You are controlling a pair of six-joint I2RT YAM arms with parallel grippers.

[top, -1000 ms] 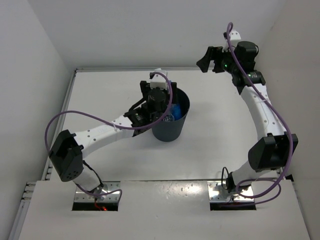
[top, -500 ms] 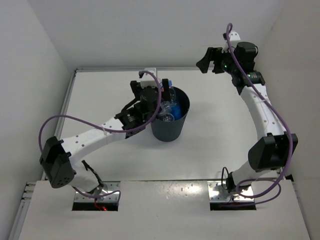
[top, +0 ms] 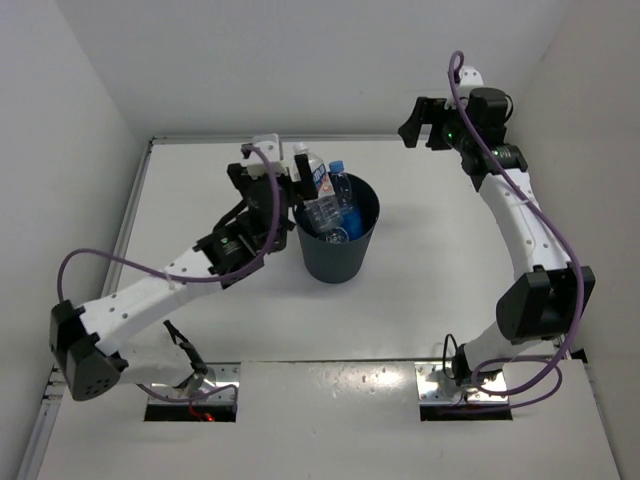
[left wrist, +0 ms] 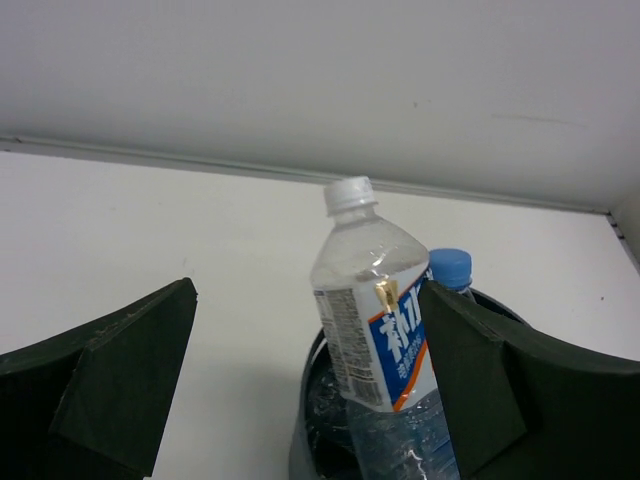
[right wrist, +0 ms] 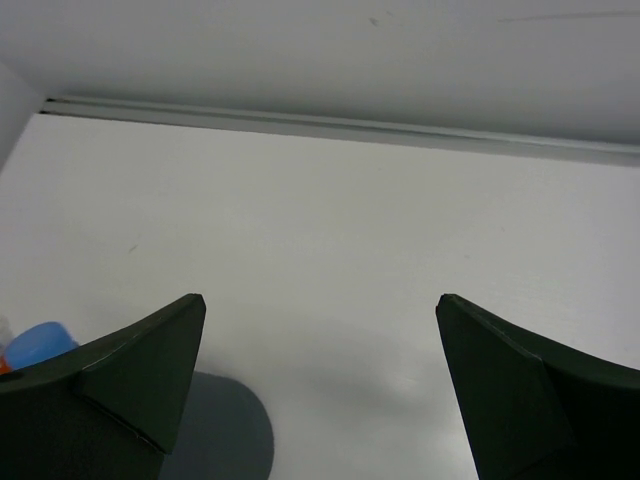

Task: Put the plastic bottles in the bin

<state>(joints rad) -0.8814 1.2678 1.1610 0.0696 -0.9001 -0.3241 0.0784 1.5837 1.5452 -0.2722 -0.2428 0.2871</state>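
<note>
Bottles in the bin, both grippers wide open

So the plastic bottles (top: 325, 205) are sitting in the bin (top: 340, 262), which stands roughly mid-table, a bit nearer the far edge of the table (top: 440, 230) than the near one. Two of them poke up above the rim: a white-capped bottle (left wrist: 365, 300) with a blue label, leaning to the left, and a blue-capped bottle (left wrist: 450, 268) just behind it. There's more clear plastic lower down inside, but I can't make out how many.

The left gripper (top: 268, 183) hovers just beside the bin on its left, up at rim height, jaws spread wide and holding nothing. Its wrist view looks straight at the white-capped bottle between the fingers (left wrist: 130, 380).

The right gripper (top: 418, 122) is well apart, up over the far right corner of the table, also fully spread and empty.
</note>
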